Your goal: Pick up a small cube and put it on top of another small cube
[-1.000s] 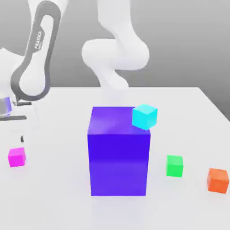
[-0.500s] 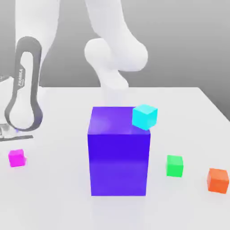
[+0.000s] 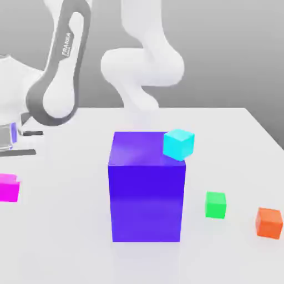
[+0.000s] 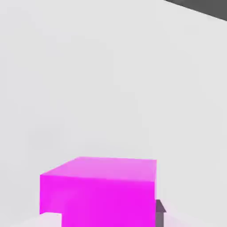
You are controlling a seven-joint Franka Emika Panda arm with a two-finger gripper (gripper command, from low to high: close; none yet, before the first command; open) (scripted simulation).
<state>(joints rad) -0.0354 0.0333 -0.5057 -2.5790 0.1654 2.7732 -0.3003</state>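
- Pink cube (image 3: 8, 187): at the exterior view's far left edge, low over the bench (image 3: 66, 244); in the hand view it sat close against the end effector (image 4: 111, 221), whose jaws were closed on it.
- Blue block (image 3: 146, 188): centre, with a cyan cube (image 3: 178, 143) at its top corner.
- Green cube (image 3: 216, 204) and orange cube (image 3: 269, 222): well right of the held cube, beyond the block; judged possible stacking targets.

White tabletop (image 3: 233, 138) — plain grey backdrop (image 3: 233, 50) — soft even light.
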